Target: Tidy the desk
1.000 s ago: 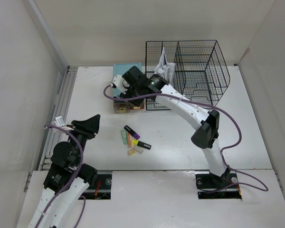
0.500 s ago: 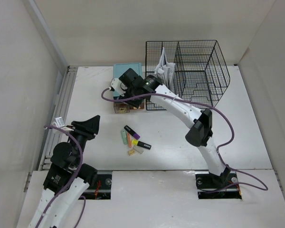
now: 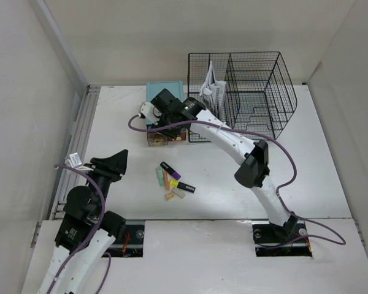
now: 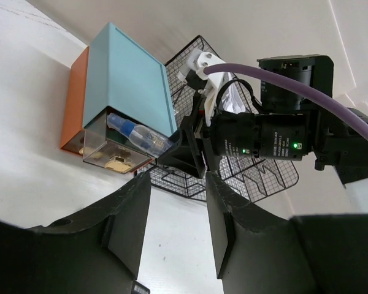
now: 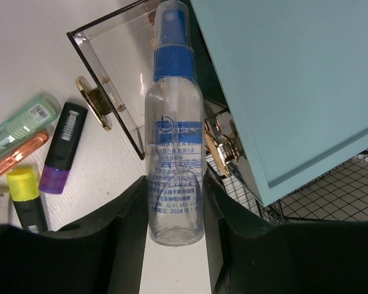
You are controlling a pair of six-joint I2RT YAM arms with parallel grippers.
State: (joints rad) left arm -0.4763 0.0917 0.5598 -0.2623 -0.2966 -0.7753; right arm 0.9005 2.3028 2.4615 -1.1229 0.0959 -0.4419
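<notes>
Clear plastic spray bottle (image 5: 175,153), blue-collared, clamped lengthwise between the right fingers (image 5: 138,205), nozzle poised over the open see-through drawer (image 5: 110,67) of the teal drawer box (image 5: 294,79). At the near left, left fingers (image 4: 135,214) part-spread, gripping nothing. White table (image 3: 306,159) spread beneath both arms, rail along its left edge; highlighters (image 3: 172,180) loose near its middle, wire rack (image 3: 251,92) at the back. Step in hand, by the look of it: stowing the bottle. Next: lower it flat inside the drawer walls, then release.
</notes>
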